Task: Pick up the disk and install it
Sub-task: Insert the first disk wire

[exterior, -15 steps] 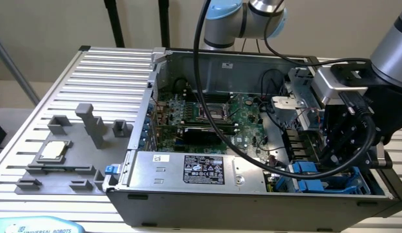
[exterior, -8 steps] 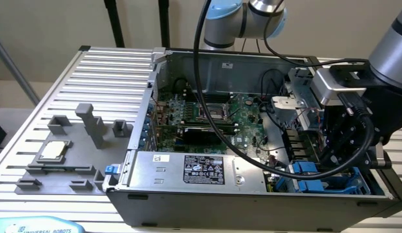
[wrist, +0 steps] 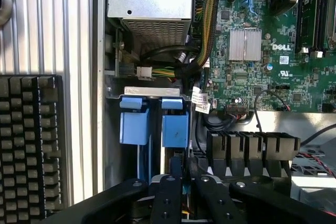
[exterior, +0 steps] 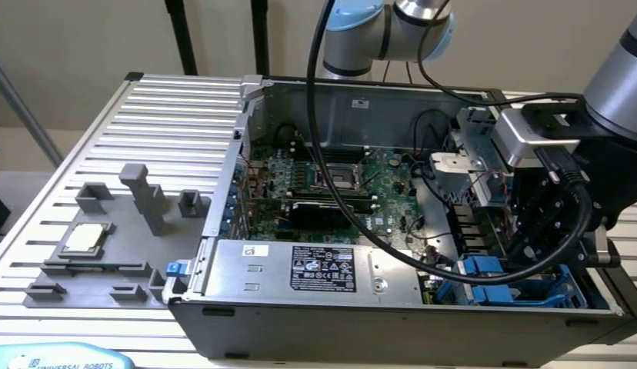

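Gripper [wrist: 182, 190]: black fingers [wrist: 166, 198] nearly closed, clamped on a thin upright edge between them at the drive bay; that edge looks like the disk [wrist: 175, 129], standing on edge in its blue carrier, in the bay slot just below the gripper.
Second blue carrier [wrist: 132, 121]: in the neighbouring slot, just beside the first.
Bay [exterior: 518, 280]: at the case's near corner on the exterior view's right, the arm's black wrist over it.
Case [exterior: 401, 319]: open, lying on its side on a ribbed table [exterior: 165, 108].
Motherboard [wrist: 262, 61]: green, on the case floor.
Power supply [exterior: 298, 267]: silver box with black label, along the case's near wall.
Grey fixture [exterior: 124, 231]: on the table at the exterior view's left, a square chip [exterior: 82, 238] resting on it.
Keyboard [wrist: 29, 140]: black, outside the case wall.
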